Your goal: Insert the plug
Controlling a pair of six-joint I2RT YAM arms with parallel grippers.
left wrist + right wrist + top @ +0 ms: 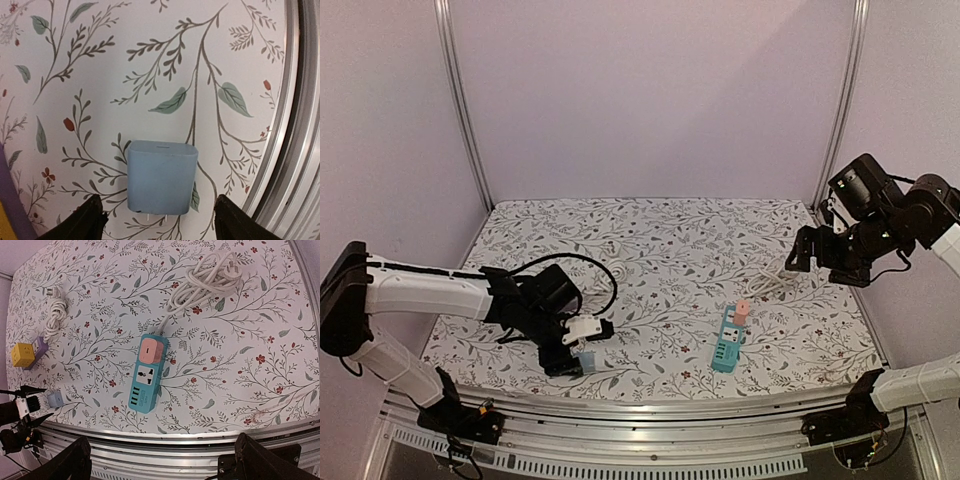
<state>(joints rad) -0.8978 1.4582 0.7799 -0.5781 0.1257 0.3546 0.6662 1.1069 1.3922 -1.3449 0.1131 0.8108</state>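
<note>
At the near left edge of the table [650, 240], your left end effector [582, 345] hangs low over the pale blue plug [161, 177]. Its jaws are spread wide. In the left wrist view its two dark fingers [82, 222] stand one on each side of the plug, with bare table between each of them and the plug body, so nothing is gripped. The plug lies flat on the floral cover, just beside the metal rail [295, 150], and its prongs [150, 216] peek out at the edge facing the wrist. Your target, the teal power strip [728, 345], lies flat at the near side of the table, right of centre and well apart from the plug. A pink adapter [151, 351] sits in the socket at its far end, and the socket [146, 376] next to it is uncovered. The strip's white cord [205, 277] runs off the far end into a loose coil farther back. Your right end effector [803, 255] is raised over the right side of the table, its fingers [70, 460] spread wide and holding nothing. In the right wrist view you can also see a yellow cube [22, 354] touching a purple block [39, 347] on the left of the table, with a second white cord [55, 315] bundled just beyond them.
</note>
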